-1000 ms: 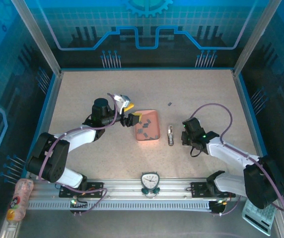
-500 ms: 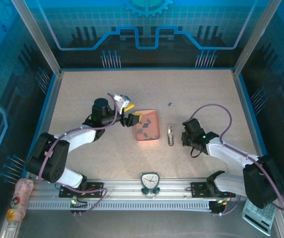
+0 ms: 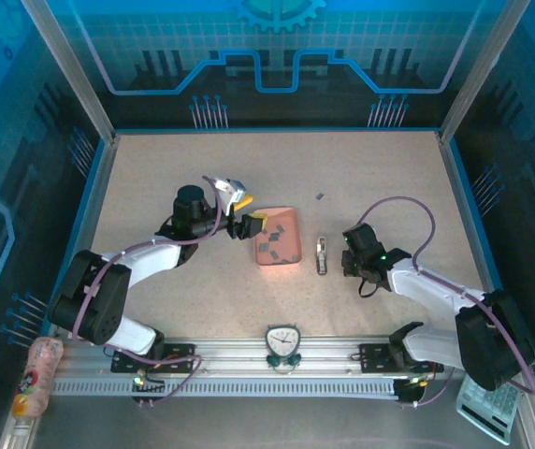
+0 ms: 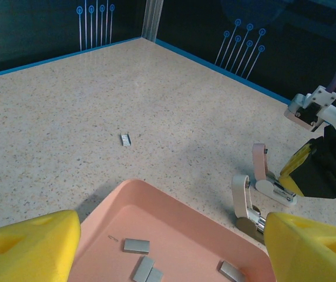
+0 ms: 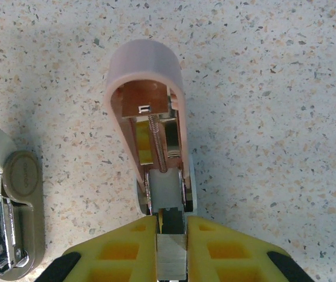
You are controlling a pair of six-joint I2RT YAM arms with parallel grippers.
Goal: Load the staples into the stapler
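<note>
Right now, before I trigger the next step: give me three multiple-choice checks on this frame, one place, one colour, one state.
1. The loose staple strip lies:
A) on the table, apart from the tray
B) on the tray's rim
C) leaning against the tray's wall

2. The tray is:
A) blue
B) pink
C) green

3. The right gripper is:
A) open above the tray
B) part open at the pink stapler
C) open over bare table

Answers:
1 A, the strip sits alone on the speckled table.
2 B, the left wrist view shows pink walls and floor.
3 B, the yellow fingers are a little apart at the stapler in the right wrist view.
</note>
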